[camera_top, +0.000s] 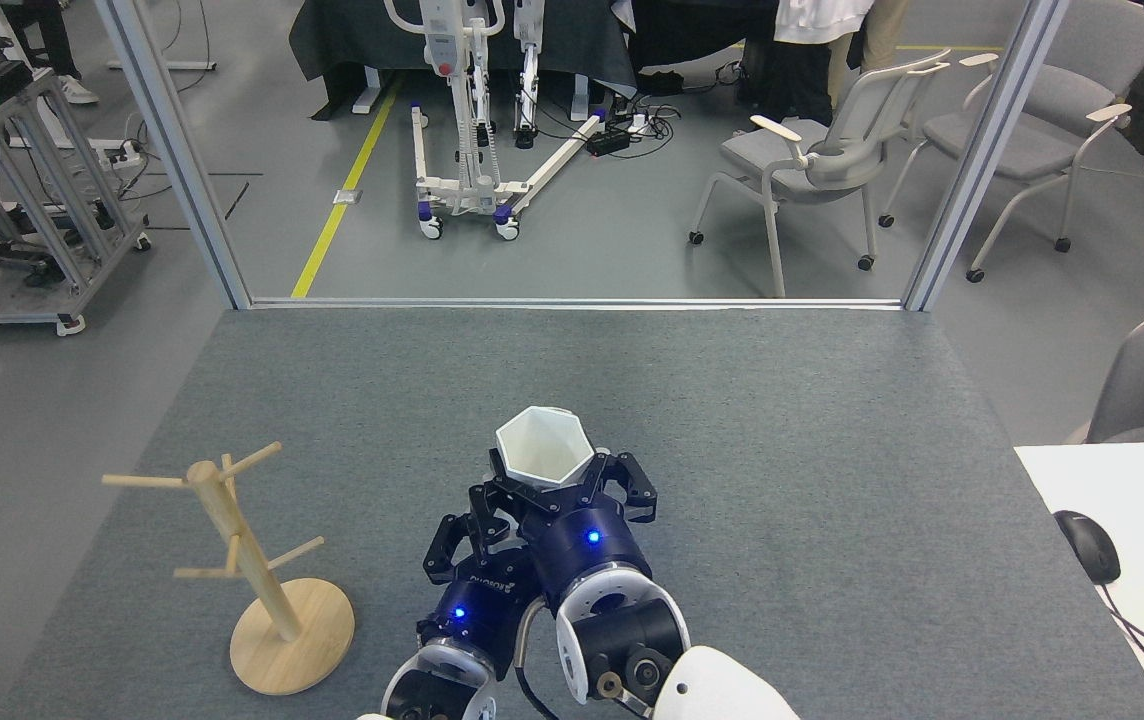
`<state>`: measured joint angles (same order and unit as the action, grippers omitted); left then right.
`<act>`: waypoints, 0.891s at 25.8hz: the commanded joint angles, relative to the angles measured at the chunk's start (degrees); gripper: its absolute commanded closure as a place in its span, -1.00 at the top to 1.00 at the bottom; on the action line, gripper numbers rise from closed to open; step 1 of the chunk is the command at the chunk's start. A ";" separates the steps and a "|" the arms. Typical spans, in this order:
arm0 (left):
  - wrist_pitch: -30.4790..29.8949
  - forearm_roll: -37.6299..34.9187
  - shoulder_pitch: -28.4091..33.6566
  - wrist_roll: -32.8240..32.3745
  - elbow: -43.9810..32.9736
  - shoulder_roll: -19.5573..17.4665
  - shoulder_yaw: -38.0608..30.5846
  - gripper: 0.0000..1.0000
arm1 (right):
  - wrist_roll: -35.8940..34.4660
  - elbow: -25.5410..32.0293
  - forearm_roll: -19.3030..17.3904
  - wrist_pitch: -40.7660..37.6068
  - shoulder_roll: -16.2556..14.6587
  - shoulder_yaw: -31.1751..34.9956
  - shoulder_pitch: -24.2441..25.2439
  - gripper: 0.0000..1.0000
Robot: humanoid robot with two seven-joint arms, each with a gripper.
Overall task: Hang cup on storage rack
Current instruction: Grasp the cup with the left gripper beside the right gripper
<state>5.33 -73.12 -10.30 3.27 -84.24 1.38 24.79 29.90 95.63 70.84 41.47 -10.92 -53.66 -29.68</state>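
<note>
white hexagonal-rimmed cup [542, 457], mouth up, clamped in right gripper [560, 487]; left gripper [454, 545] state unclear

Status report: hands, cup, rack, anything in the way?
Right hand shut on cup, mouth up. Left hand open beside it. Rack to the left, pegs bare. Nothing between.

Right claw [557, 478] clamped, left claw [462, 545] alongside

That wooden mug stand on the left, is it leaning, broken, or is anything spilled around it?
Nothing stands out. The storage rack stands upright on its round base with its pegs bare and intact. The cup is held mouth-up in the right gripper, and the grey table shows no spill.
</note>
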 commanded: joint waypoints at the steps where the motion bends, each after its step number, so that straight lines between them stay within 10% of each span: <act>1: 0.12 -0.01 -0.42 0.16 0.04 0.03 0.00 0.98 | -0.20 -0.01 0.00 0.02 0.02 -0.48 0.15 -1.00; 10: 0.56 0.08 -1.57 0.60 0.13 0.20 -0.27 0.96 | -0.28 -0.01 0.00 0.02 0.46 -0.48 0.68 -0.68; 17: -0.40 0.26 -1.13 0.77 0.13 0.12 0.00 -0.24 | -0.55 0.34 0.08 0.02 0.54 -0.48 0.86 0.73; 23: -0.84 0.34 -0.77 0.77 -0.31 -0.06 0.00 -0.84 | -1.34 3.16 1.14 -0.77 0.11 -0.48 3.05 0.98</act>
<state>4.77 -72.73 -11.38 3.95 -84.29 1.36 24.75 29.65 97.15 71.19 41.30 -10.57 -54.17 -27.78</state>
